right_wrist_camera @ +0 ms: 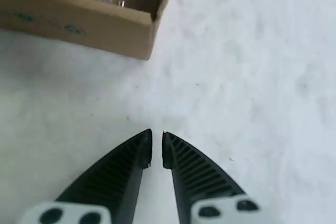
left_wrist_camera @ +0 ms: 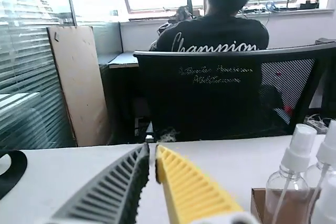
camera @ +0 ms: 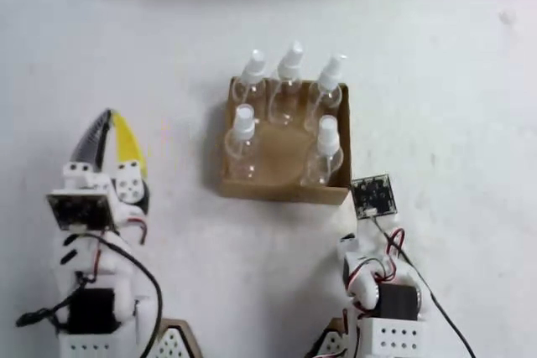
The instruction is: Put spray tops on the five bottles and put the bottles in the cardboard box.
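High view: five clear spray-topped bottles (camera: 285,100) in cardboard box (camera: 281,191); left pincer (left_wrist_camera: 151,153), right pincer (right_wrist_camera: 156,148) closed

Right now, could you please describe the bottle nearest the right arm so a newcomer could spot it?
Find the central cardboard box. Three bottles line its far side, two its near side. Yours is the near-side bottle toward the right arm.
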Robot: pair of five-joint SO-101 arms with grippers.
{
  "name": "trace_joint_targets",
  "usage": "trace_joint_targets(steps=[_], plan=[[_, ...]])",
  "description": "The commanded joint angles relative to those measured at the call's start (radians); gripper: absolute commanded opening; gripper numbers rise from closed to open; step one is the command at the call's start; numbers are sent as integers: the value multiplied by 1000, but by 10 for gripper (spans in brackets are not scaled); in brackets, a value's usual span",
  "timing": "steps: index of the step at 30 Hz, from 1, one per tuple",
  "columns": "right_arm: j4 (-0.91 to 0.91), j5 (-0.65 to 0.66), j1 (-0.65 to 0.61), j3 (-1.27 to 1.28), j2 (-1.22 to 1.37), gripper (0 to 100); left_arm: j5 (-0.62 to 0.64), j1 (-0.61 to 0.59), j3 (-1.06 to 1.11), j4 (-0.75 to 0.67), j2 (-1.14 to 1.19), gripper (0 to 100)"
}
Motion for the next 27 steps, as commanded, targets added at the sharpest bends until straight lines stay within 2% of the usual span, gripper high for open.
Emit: trace_joint_targets(steps=[1,7,10,14,17,21,27], plan=[[7,-2,10,8,-4,15,0,-24,-199,138,-13,24],[7,-2,10,8,-4,15,-14,36,-347,295,-13,24],[7,-2,10,8,-4,15,-107,47,-339,359,-13,24],[7,-2,10,8,-4,15,-255,44,-235,422,-13,24],[7,-2,10,8,-4,15,-318,44,-89,451,-13,24],[7,-2,10,8,-4,15,-336,44,91,445,-13,24],[7,-2,10,8,-4,15,-334,42,190,454,-13,24]])
